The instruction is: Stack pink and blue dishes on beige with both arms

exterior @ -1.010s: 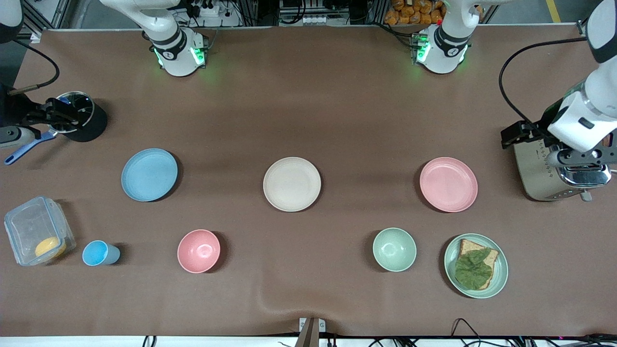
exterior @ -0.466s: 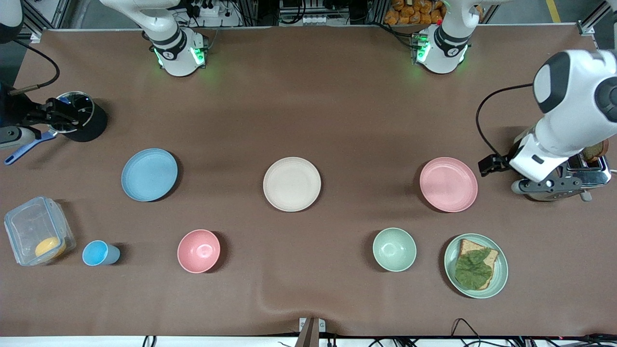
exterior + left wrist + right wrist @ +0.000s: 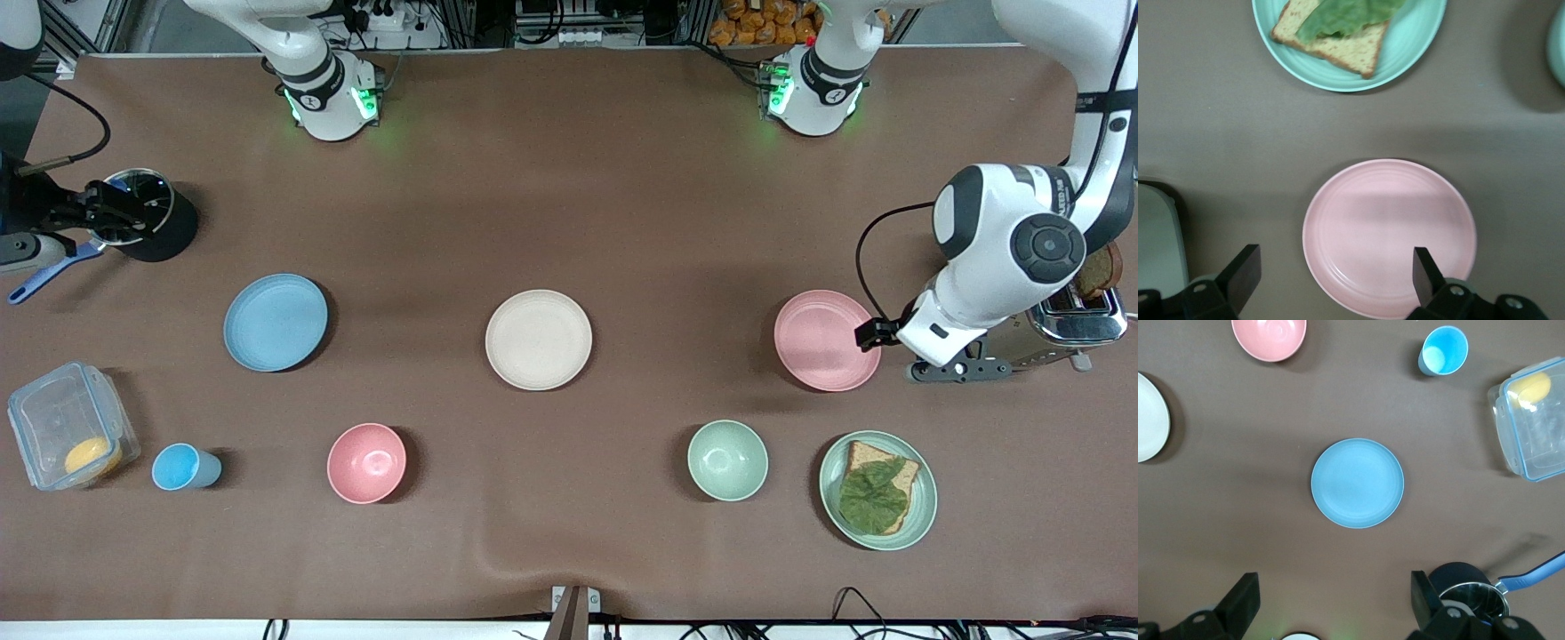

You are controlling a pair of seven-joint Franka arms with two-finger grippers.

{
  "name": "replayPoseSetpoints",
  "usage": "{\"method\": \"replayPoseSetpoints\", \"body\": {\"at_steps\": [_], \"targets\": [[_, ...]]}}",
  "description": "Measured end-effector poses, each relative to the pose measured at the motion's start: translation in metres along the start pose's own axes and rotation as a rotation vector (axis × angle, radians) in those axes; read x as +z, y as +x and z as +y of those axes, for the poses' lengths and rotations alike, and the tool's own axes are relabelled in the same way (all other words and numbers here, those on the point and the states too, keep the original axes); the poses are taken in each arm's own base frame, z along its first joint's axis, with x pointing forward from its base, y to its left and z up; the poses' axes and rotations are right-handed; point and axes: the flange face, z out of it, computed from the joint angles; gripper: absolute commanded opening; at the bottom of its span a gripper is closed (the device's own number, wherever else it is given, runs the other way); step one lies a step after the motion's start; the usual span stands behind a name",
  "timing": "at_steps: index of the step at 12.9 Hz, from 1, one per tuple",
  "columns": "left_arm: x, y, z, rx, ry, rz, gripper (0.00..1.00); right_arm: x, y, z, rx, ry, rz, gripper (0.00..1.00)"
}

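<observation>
Spread wide, the left gripper hangs over the flat round pale pink plastic plate; the right gripper, equally parted, hovers above the light blue plate. Between both lies the cream-beige plate, blue at its nine o'clock, pink at three.

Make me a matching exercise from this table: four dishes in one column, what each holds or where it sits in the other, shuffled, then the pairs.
Things:
1. pink plate
2. blue plate
3. beige plate
4. green plate

States:
A. holds bread with a leaf
B. bare, at the table's middle between the other two plates
C. beside the left gripper, which is open
D. below the right gripper, which is open

Pairs: 1-C, 2-D, 3-B, 4-A
</observation>
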Motion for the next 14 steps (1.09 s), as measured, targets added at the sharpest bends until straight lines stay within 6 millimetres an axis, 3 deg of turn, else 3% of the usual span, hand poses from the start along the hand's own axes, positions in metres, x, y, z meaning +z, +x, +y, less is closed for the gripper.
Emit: {"method": "replayPoseSetpoints", "body": {"at_steps": [3,5,8,14], "targets": [[0.043,-0.002,-0.015,-0.02,-0.002,-0.036,1.0,0.037,0.019,-0.004,-0.013,0.017,-0.083,1.0],[0.064,-0.006,-0.017,-0.022,-0.002,-0.063,1.0,0.081,0.046,0.004,-0.009,0.023,-0.121,1.0],[0.09,-0.009,-0.02,-0.028,-0.004,-0.096,1.0,0.165,0.08,0.039,0.035,0.035,-0.17,1.0],[0.128,-0.012,-0.029,0.021,0.043,-0.119,0.99,0.31,0.096,0.109,0.125,0.056,-0.207,1.0]]}}
